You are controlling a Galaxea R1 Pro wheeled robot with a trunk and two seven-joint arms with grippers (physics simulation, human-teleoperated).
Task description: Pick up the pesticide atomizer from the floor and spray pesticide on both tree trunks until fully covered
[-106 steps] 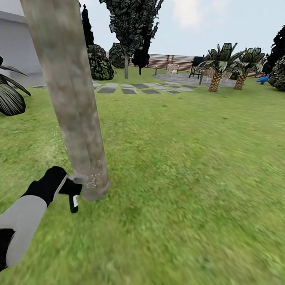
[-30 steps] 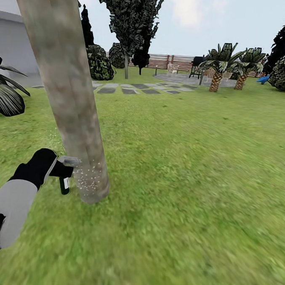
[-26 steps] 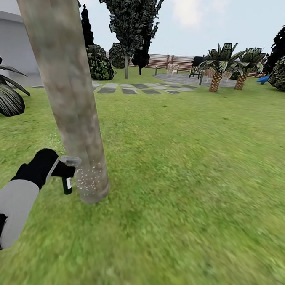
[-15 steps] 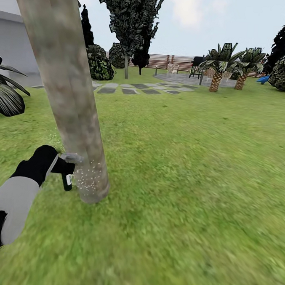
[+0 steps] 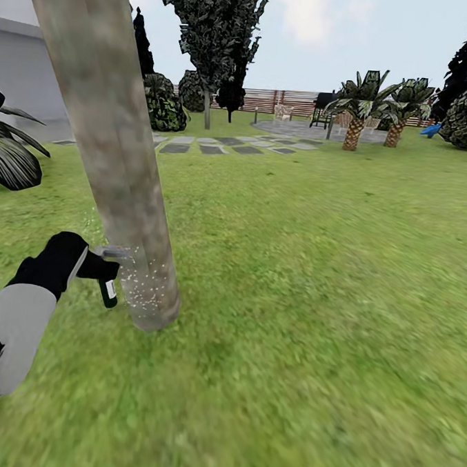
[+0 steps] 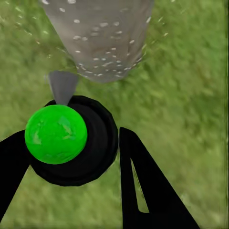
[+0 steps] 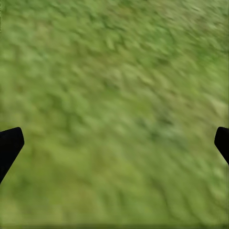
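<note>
In the head view my left gripper (image 5: 101, 270) is shut on the pesticide atomizer (image 5: 108, 291), a small black bottle with a white label and grey trigger head. It hangs just left of the base of the leaning tree trunk (image 5: 120, 164), nozzle towards the bark. Whitish pesticide specks (image 5: 144, 290) dot the trunk's foot. In the left wrist view the atomizer (image 6: 76, 143) shows a green ball on top, between black fingers (image 6: 143, 191), facing the speckled trunk (image 6: 100, 38). The second tree (image 5: 212, 45) stands far back. My right gripper (image 7: 114, 143) is open over grass floor (image 7: 114, 86).
Dark spiky plant (image 5: 14, 151) at the left edge beside the white house wall (image 5: 25, 76). Grey stepping stones (image 5: 218, 146), round bushes (image 5: 162, 105), small palms (image 5: 359, 103) and the slat fence (image 5: 283, 102) lie far back. Open lawn (image 5: 313, 280) spreads to the right.
My left arm has carried the atomizer up and to the left along the trunk's foot since the earliest frame. The speckled patch on the bark has grown. The right gripper has not moved.
</note>
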